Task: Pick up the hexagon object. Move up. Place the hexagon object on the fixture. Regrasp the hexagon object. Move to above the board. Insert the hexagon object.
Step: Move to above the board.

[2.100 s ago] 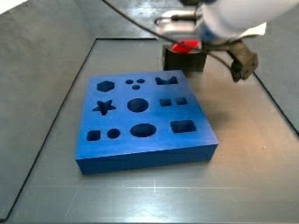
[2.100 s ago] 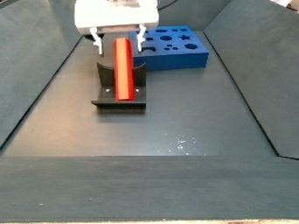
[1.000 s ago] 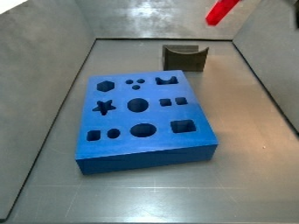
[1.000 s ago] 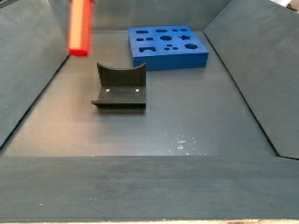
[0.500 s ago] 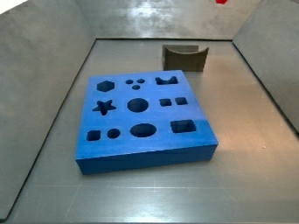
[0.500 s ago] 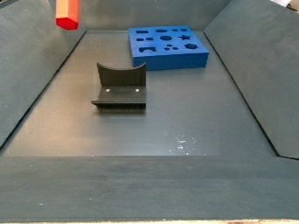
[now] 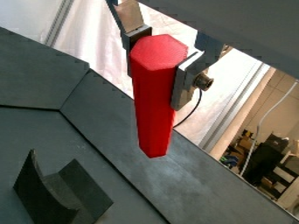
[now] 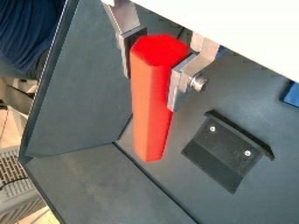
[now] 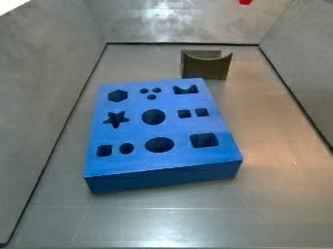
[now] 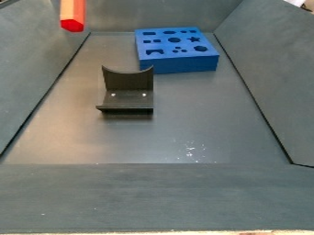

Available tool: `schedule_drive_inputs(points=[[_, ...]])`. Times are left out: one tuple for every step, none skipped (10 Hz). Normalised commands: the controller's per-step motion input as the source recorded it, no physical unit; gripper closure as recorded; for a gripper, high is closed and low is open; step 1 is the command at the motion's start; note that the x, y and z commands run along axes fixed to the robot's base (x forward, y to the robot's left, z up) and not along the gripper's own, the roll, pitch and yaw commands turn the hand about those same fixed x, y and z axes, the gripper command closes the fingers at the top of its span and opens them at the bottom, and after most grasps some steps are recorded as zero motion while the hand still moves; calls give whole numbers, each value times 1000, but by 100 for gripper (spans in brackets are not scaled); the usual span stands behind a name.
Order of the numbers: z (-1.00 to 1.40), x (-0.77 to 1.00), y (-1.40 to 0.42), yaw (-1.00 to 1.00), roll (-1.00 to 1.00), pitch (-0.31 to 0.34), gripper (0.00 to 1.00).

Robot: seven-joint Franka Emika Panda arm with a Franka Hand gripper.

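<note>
Carrying red peg [image 7: 153, 96] high, gripper [image 7: 159, 54] clamped on its top; fixture [image 10: 125, 90] below; board [image 9: 163, 132] next, keep peg vertical w/ hex hole.

I see a dark grey floor [image 10: 185, 128] between sloped metal walls [image 9: 53, 88]. Beyond them, a wrist view shows a cluttered, brightly lit room [image 7: 263, 144]

Dark grey floor [image 10: 185, 128] lies between sloped walls [image 10: 37, 83].

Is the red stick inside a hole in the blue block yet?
Not yet. The gripper holds the hexagon object up in the air, and every hole in the board looks empty.
</note>
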Motion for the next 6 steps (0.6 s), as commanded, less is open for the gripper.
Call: schedule_drive_inputs(points=[[15,109,-40,218,22,149,100],[15,110,-41,212,25,146,100],[15,110,-42,210,26,145,100],[15,109,-42,206,27,145,100],[14,109,-42,205,28,144,100],[14,109,-42,203,28,144,100]])
